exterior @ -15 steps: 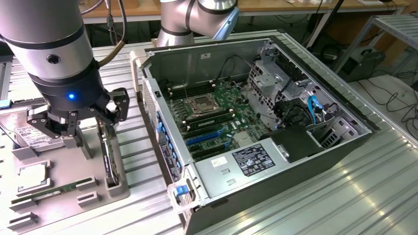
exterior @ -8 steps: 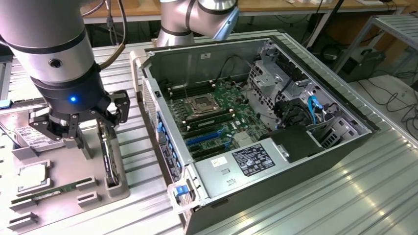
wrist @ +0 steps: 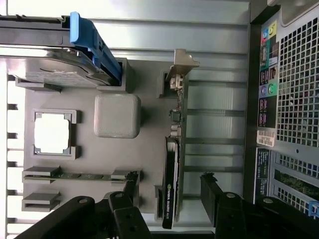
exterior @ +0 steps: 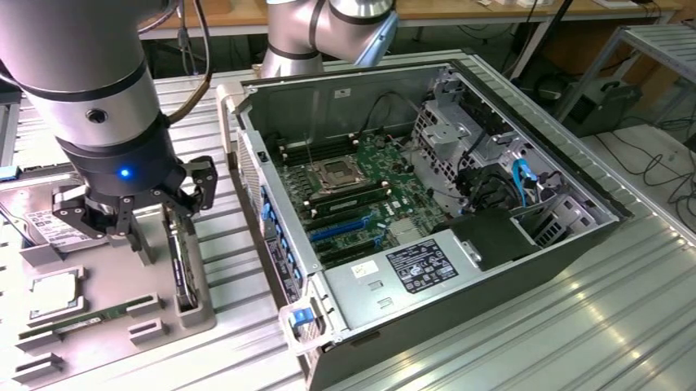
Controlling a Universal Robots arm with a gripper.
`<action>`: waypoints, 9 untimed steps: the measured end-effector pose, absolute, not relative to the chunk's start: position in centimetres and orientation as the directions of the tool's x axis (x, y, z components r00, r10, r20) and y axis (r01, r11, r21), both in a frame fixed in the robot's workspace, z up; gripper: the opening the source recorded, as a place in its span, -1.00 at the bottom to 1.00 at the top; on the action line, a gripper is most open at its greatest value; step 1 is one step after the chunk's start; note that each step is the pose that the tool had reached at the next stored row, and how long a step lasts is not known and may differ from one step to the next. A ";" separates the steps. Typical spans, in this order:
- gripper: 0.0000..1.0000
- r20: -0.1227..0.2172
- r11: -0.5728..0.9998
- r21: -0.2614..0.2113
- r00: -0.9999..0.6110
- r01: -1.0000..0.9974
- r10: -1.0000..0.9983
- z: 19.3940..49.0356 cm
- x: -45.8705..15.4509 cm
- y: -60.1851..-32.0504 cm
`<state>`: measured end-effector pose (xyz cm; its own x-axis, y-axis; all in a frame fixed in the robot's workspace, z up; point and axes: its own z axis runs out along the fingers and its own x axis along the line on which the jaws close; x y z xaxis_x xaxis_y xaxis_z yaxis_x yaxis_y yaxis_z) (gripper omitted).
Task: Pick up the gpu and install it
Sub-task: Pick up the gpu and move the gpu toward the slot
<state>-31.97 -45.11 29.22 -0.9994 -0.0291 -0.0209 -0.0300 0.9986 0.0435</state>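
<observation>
The gpu (exterior: 182, 269) is a thin black card standing on its edge in a slot of the grey parts tray (exterior: 109, 273), at the exterior view's left. In the wrist view the gpu (wrist: 173, 169) runs lengthwise, with its pale metal bracket (wrist: 182, 64) at the far end. My gripper (exterior: 163, 240) hangs just above the card and is open. Its two black fingers (wrist: 130, 186) stand one on each side of the gpu, apart from it, with the gripper (wrist: 169, 188) centred over the card's near end. Nothing is held.
The open computer case (exterior: 435, 204) lies beside the tray, showing its motherboard and blue card slots (exterior: 337, 230); its rear panel (wrist: 294, 99) is close to the gpu. The tray (wrist: 149, 124) also holds a hard drive (wrist: 60, 69) with a blue handle, a CPU (wrist: 51, 132) and a RAM stick (wrist: 82, 175).
</observation>
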 end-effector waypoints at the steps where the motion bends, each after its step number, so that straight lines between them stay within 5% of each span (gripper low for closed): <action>1: 0.24 -0.021 0.999 0.044 -0.999 -0.030 -0.029 29.0 -32.0 -45.1; 9: 0.24 -0.021 0.999 0.044 -0.999 -0.030 -0.029 28.2 -32.0 -45.1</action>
<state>-31.97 -45.15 28.23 -0.9994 -0.0292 -0.0210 -0.0301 0.9986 0.0442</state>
